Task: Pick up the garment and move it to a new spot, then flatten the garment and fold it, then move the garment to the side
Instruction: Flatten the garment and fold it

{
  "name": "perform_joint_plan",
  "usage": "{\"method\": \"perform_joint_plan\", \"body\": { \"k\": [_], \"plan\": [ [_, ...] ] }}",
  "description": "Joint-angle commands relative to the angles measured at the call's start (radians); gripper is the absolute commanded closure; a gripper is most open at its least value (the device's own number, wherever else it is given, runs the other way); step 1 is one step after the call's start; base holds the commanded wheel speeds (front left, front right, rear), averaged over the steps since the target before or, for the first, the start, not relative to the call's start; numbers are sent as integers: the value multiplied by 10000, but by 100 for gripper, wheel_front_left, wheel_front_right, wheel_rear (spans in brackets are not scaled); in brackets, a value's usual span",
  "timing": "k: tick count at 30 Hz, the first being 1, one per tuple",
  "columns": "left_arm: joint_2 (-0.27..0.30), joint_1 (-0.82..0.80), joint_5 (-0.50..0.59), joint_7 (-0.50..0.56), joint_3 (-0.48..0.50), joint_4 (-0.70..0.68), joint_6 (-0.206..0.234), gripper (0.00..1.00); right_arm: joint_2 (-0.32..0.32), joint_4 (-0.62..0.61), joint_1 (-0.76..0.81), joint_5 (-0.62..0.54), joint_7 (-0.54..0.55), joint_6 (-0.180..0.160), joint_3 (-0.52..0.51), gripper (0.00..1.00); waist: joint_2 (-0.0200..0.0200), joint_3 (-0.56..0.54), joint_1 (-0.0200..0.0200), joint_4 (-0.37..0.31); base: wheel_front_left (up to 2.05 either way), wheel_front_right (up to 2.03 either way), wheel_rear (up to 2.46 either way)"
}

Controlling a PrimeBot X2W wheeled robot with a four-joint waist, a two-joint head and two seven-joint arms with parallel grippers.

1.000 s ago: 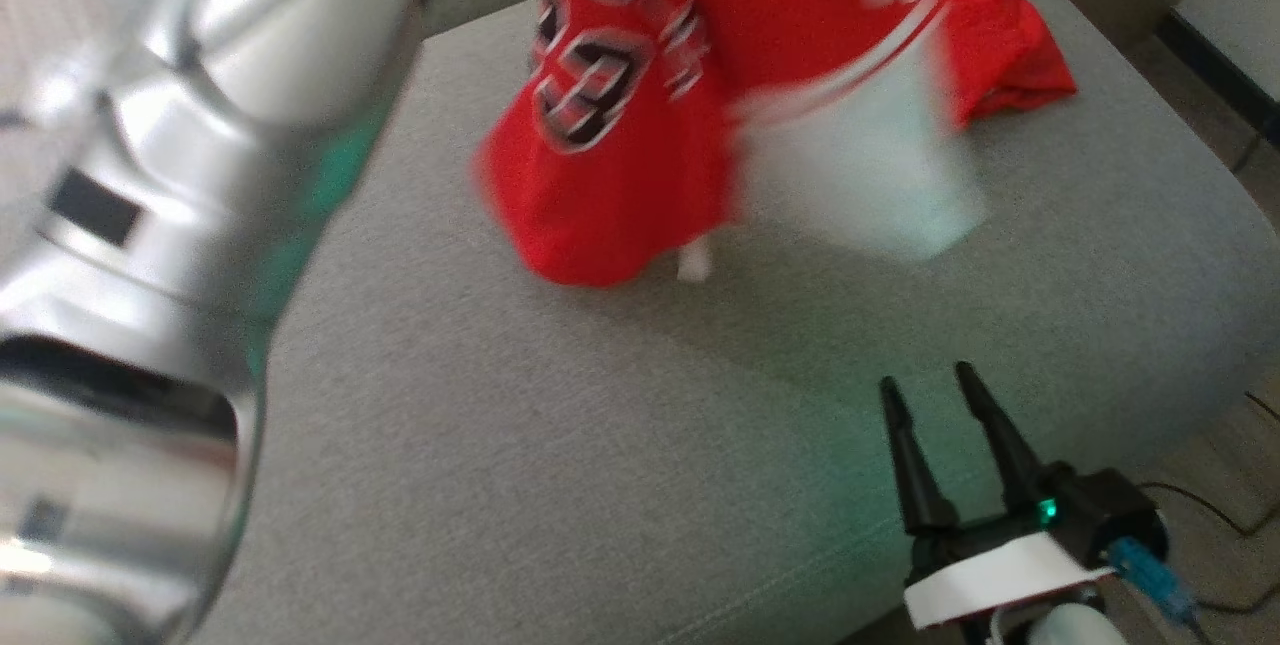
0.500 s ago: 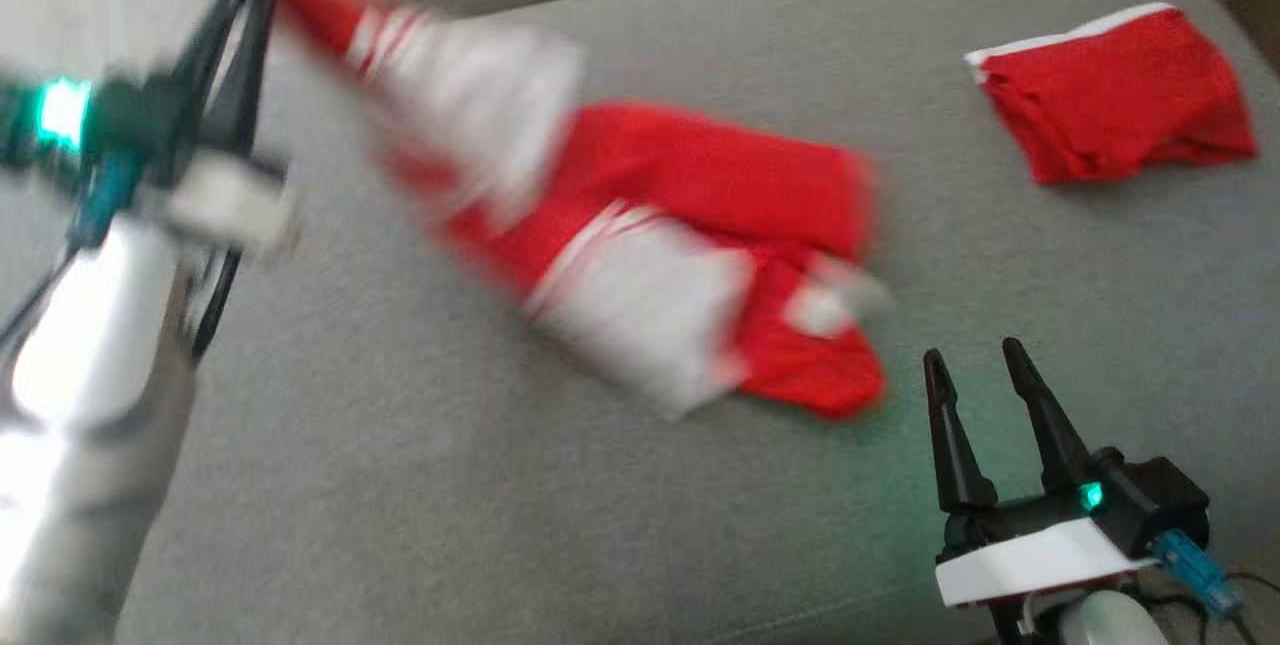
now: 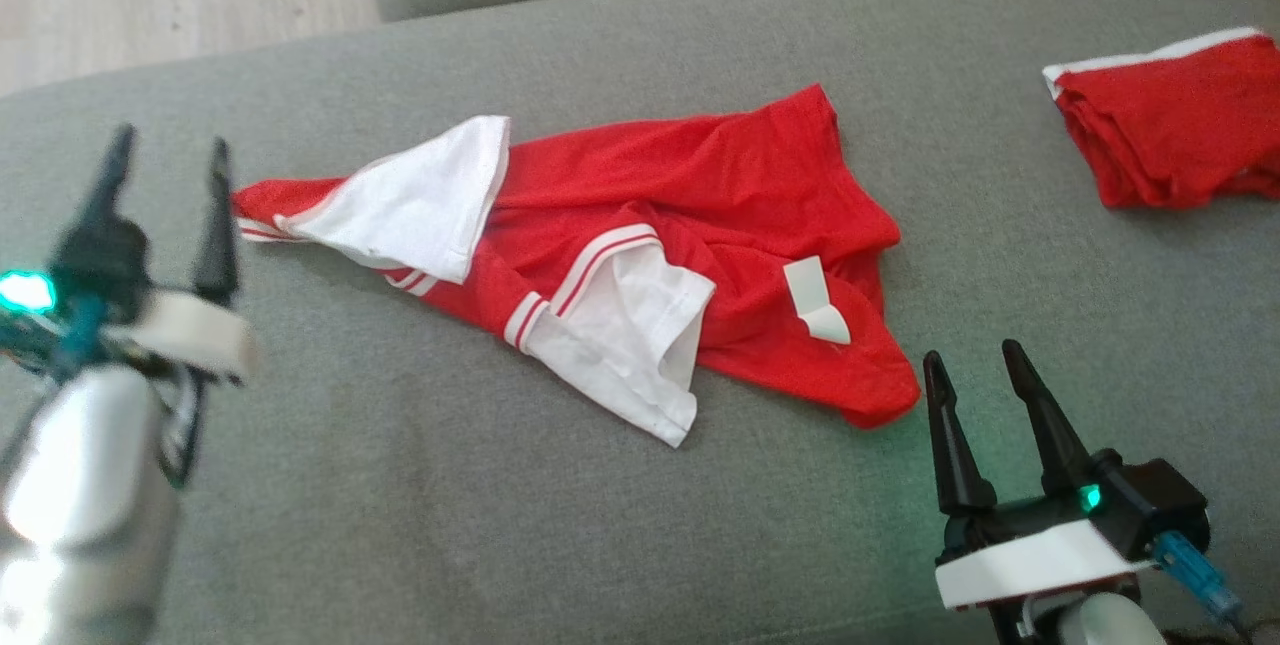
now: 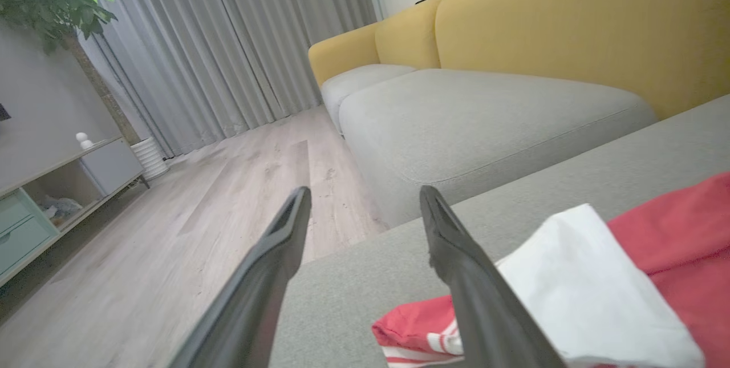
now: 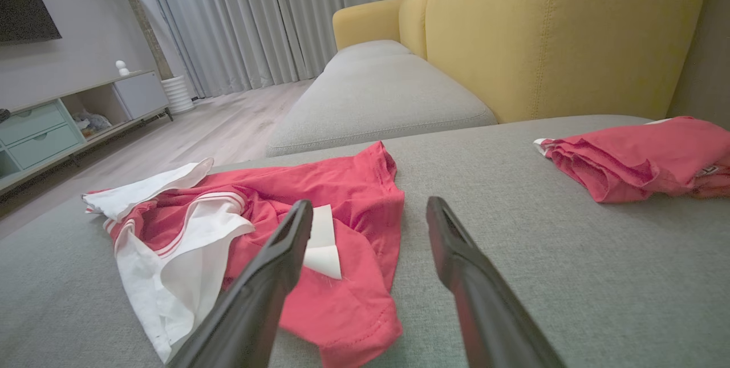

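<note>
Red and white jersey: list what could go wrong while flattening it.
1. The red and white jersey lies crumpled, white sleeves over its red body; a pinch may catch several layers.
2. Its striped end lies by the open left gripper, toward the grey cushion's edge; a pull there might drag it off.
3. A folded red garment sits to its right; spreading could disturb it.
</note>
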Motion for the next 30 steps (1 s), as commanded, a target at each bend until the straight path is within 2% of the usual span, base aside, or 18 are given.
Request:
{"method": "perform_joint_plan", "body": {
  "k": [1,4,7,12,16,19,24,30],
  "plan": [
    [200,169,45,-49,399,-675,81,0,-74,-261,-28,-91,-55,67,195,0,0,-156,0,116,0,0,0],
    [-270,1081,291,-49,218,-1888,56,0,-70,-251,105,-68,-55,67,183,0,0,-345,0,264,0,0,0],
    [-758,1924,806,-49,-457,-2933,-177,0,-64,-247,201,-64,-55,67,188,0,0,-459,0,409,0,0,0],
    [-1675,2560,1786,-49,-1962,-3404,-387,0,-74,-222,174,-63,-55,67,337,0,0,-451,0,451,0,0,0],
    [-2605,2703,2090,-49,-2920,-2893,-505,0,-114,-283,13,-48,-55,67,438,0,0,-190,0,284,0,0,0],
    [-3037,2555,2240,-49,-3466,-2290,-615,0,-153,-299,-82,-43,-55,67,467,0,0,35,0,130,0,0,0],
    [-3389,2007,2194,-49,-3919,-829,-621,0,-159,-305,-216,-21,-55,67,457,0,0,388,0,-98,0,0,0],
    [-3514,1342,1549,-49,-4118,433,-654,0,-151,-319,-421,17,-55,67,484,0,0,716,0,-272,0,0,0]
  ]
}}
